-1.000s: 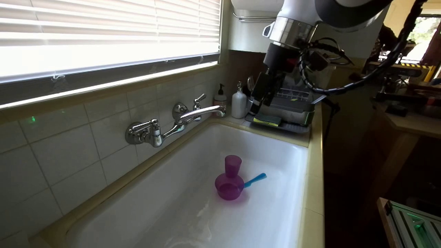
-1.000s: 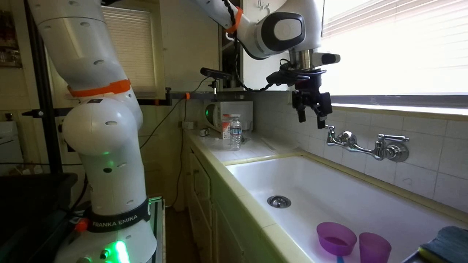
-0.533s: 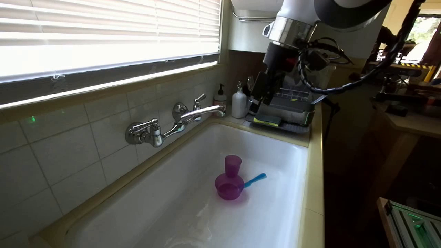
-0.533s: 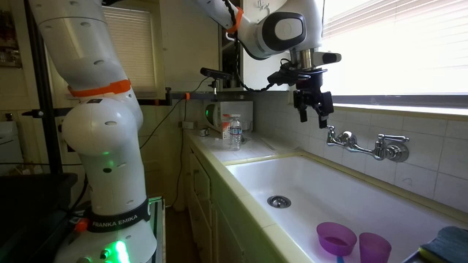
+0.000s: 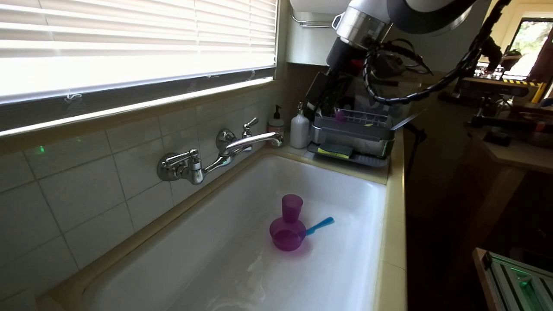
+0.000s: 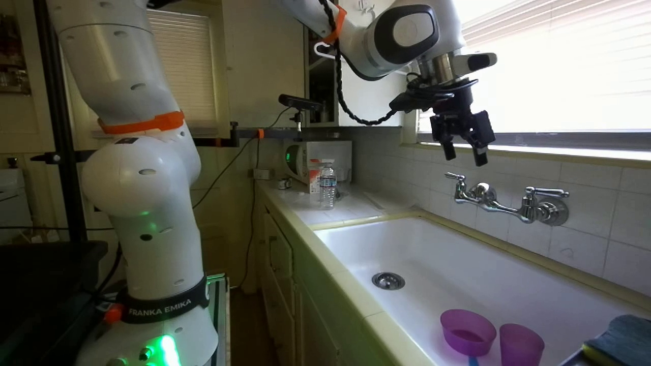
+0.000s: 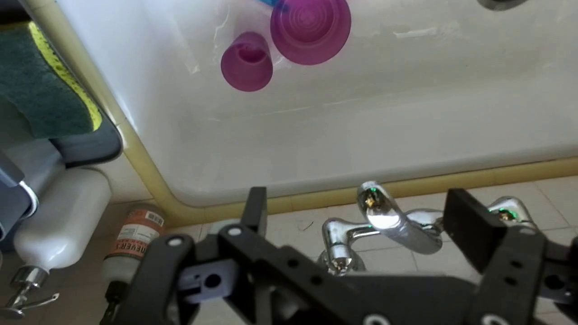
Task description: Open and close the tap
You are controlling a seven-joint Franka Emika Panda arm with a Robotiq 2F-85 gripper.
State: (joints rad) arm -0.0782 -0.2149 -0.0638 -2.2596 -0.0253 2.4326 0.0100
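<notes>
The chrome tap (image 5: 255, 140) is fixed to the tiled wall above the sink, with its spout over the basin. One lever handle (image 5: 181, 157) sits at its near end and another lever handle (image 5: 250, 125) at its far end. The tap also shows in an exterior view (image 6: 501, 207) and in the wrist view (image 7: 384, 221). My gripper (image 6: 464, 155) is open and empty, tilted, above the tap and apart from it. In the wrist view the tap shows between the spread fingers of the gripper (image 7: 361, 212), and the gripper body hides part of a handle.
A purple bowl (image 6: 468, 333) and purple cup (image 6: 521, 344) are in the white sink (image 5: 207, 242). A white pump bottle (image 5: 299, 129), a labelled soap bottle (image 7: 137, 230), a sponge (image 5: 336, 150) and a dish rack (image 5: 354, 129) stand at the sink's end. Blinds hang above the tap.
My gripper has risen and tilted, moving up and to the right in an exterior view, away from the lever handle it was close to. The tap looks the same.
</notes>
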